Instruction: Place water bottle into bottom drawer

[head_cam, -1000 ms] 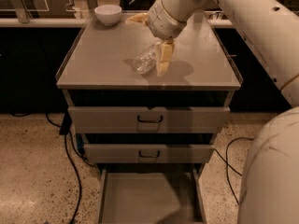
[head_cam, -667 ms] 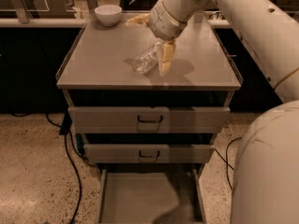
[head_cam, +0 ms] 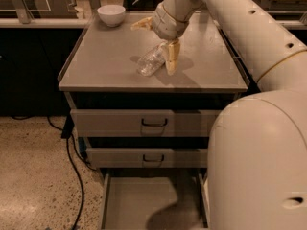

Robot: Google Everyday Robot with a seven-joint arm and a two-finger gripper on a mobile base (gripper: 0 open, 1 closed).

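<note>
White bowl [head_cam: 111,14] sat at back left of the grey cabinet top [head_cam: 100,66]. Two upper drawers [head_cam: 120,122] were shut; black cable [head_cam: 73,164] ran down the speckled floor at left. Bottom drawer [head_cam: 129,195] was pulled out, its right side hidden by the robot's body [head_cam: 259,166]. Arm reached in from upper right, bent down over the top. Gripper [head_cam: 152,49] was low over the top, fingers spread wide, near finger [head_cam: 171,56] above the water bottle [head_cam: 149,62], which lay on its side mid-top, not clamped.
</note>
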